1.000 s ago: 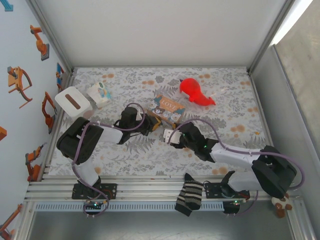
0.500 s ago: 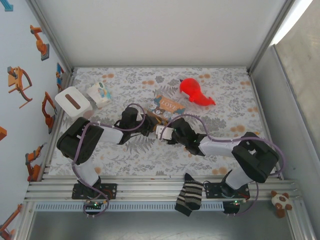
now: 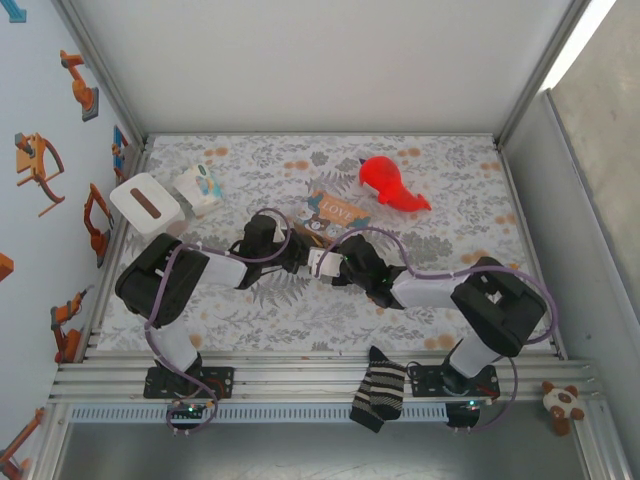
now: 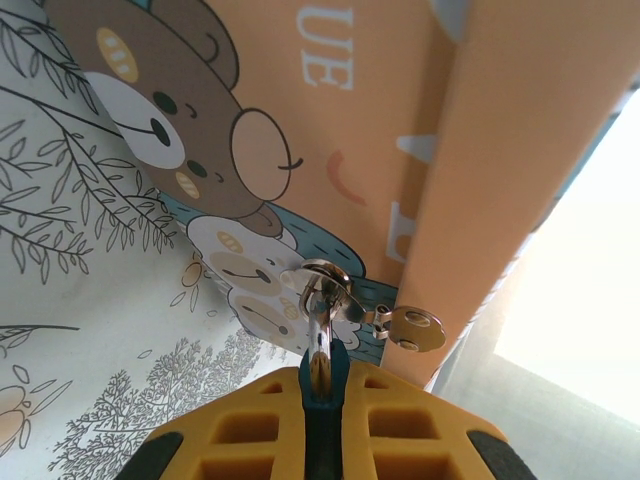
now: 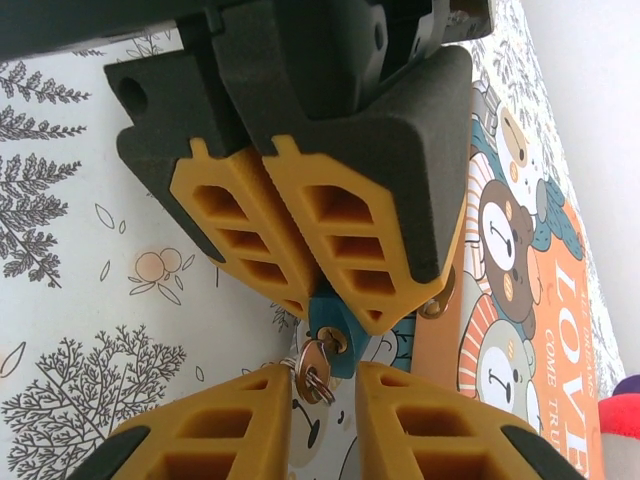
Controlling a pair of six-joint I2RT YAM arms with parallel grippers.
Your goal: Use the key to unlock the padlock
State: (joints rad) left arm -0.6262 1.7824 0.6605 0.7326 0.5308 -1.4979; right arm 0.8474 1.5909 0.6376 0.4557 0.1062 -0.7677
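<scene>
Left gripper pads clamped together on the blue padlock, right beside the tin. Right gripper fingers apart, straddling the key that hangs at the padlock; can't tell if they're touching it

The left arm and right arm reach inward, wrists nearly meeting. Left jaws clamp the padlock; right jaws stand apart, tips facing the left jaws.

Padlock seemingly teal-blue; fingers yellow
</scene>
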